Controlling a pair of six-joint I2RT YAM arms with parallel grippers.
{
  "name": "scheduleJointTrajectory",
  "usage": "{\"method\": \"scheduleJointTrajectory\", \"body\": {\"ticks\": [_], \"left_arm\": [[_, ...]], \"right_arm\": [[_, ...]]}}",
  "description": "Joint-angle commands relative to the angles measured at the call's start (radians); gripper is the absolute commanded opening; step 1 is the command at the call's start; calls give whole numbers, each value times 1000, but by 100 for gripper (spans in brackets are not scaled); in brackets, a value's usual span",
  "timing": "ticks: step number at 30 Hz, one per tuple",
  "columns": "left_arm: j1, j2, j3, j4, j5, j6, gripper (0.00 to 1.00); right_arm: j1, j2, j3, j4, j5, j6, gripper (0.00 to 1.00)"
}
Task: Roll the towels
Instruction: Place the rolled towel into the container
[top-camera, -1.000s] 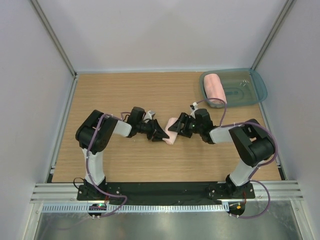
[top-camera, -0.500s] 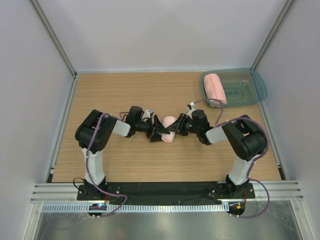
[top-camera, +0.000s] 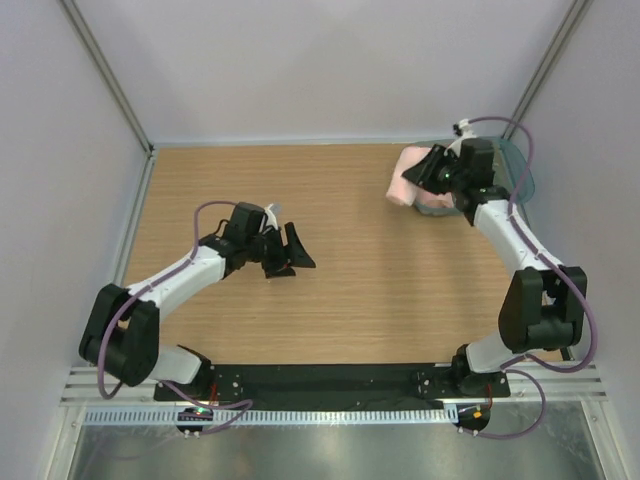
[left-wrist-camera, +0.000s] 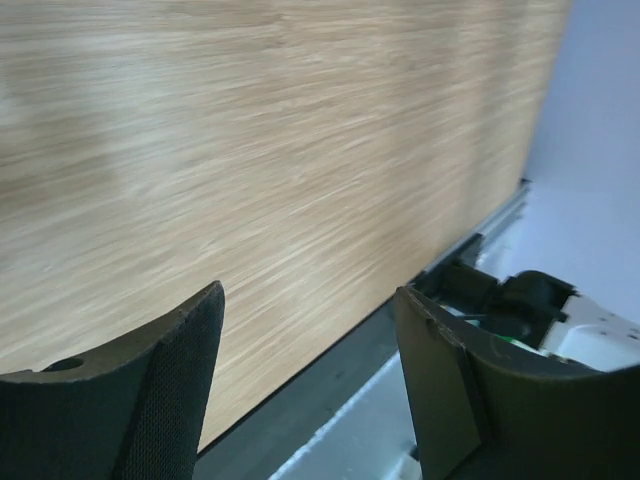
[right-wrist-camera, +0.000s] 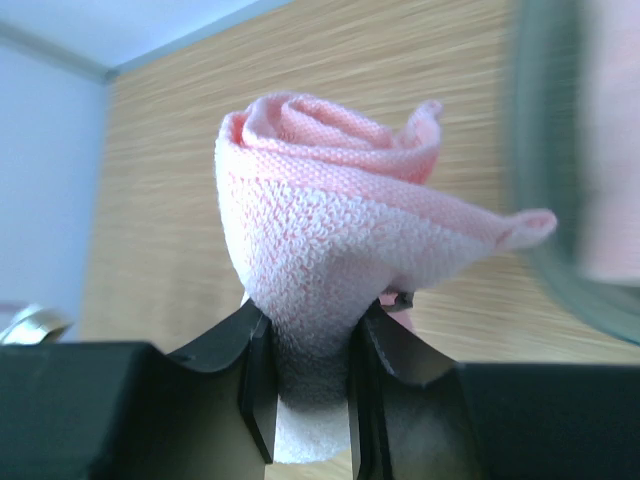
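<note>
My right gripper (top-camera: 425, 172) is shut on a rolled pink towel (top-camera: 402, 190) and holds it in the air just left of the teal tray (top-camera: 520, 175) at the back right. In the right wrist view the roll (right-wrist-camera: 320, 240) stands between my jaws, its spiral end towards the camera. A second rolled pink towel (top-camera: 435, 203) lies in the tray, mostly hidden behind my right arm; it is a blurred pink patch in the right wrist view (right-wrist-camera: 610, 150). My left gripper (top-camera: 298, 252) is open and empty over the bare wood at centre left; it holds nothing in the left wrist view (left-wrist-camera: 310, 380).
The wooden table (top-camera: 340, 300) is walled at left, back and right. A black base rail (top-camera: 330, 380) runs along the near edge, also seen past my left fingers (left-wrist-camera: 330, 400). The tray rim (right-wrist-camera: 545, 200) is close on the right of the held roll.
My right gripper lifted the rolled towel from the table centre and carried it back right to the tray's left edge. My left gripper let go, opened and drew back left.
</note>
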Motion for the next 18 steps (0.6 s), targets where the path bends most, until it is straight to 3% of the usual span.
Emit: {"method": "scheduleJointTrajectory", "body": {"ticks": [1,3,9,13,18], "left_arm": [[0,-117,7,-257,-209,154,69],[-2,-200,7,-341,-265,190,70],[0,-361,36,-521,-424,201,70],[0,-410,67,-579,-503,262,71],[0,-402,72,-578,-507,296,71]], "right_arm": [[-70,-10,182,-277,212,-165,1],[-91,47,263,-375,391,-205,1],[-169,298,559,-529,743,-316,1],[-199,447,751,-624,901,-366,1],[-202,576,805,-643,949,-435,1]]}}
